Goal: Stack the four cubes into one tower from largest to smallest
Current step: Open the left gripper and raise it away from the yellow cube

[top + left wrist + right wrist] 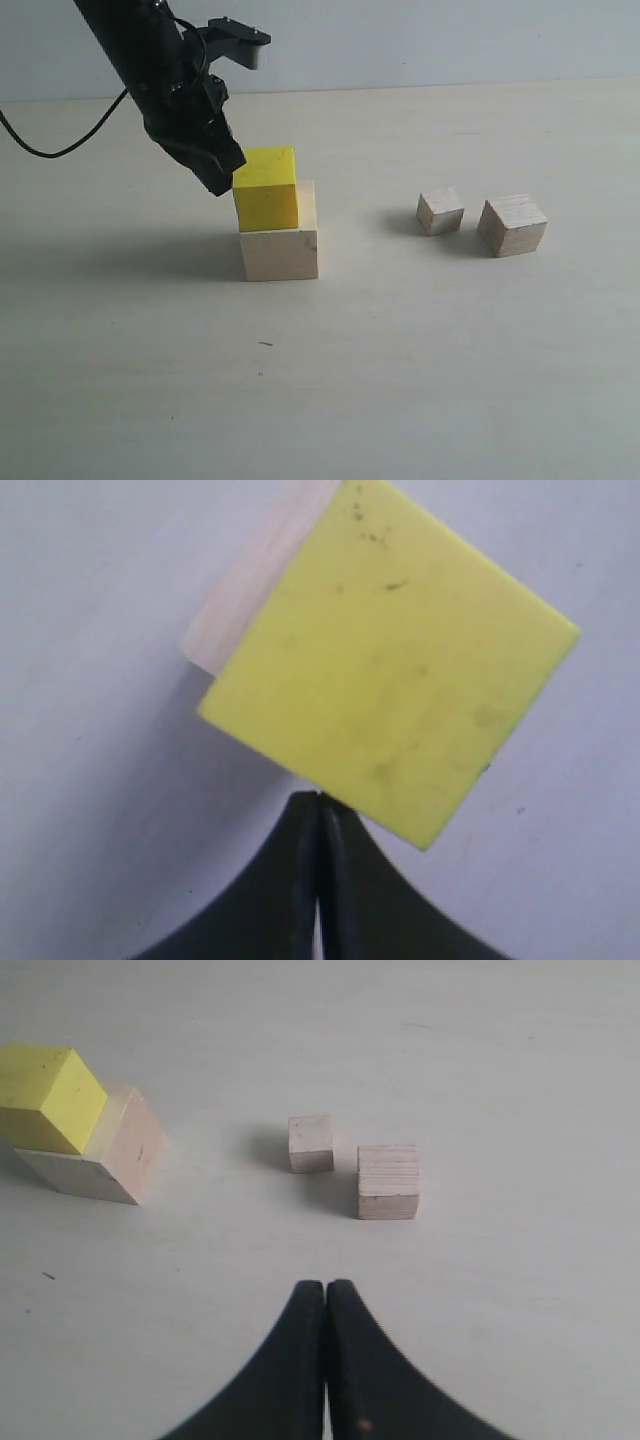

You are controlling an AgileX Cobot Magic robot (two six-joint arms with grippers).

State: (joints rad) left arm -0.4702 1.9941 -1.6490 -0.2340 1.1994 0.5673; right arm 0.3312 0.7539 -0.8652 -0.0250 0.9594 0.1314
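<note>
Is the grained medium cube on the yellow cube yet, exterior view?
No, the medium cube sits on the table beside the small cube, and the yellow cube has a bare top.

Closed left gripper point(319, 810) beside yellow cube point(395, 655).

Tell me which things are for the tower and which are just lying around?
For the tower: large wood cube, yellow cube on it, medium wood cube, small wood cube.
Just lying about: dark speck on the table.
</note>
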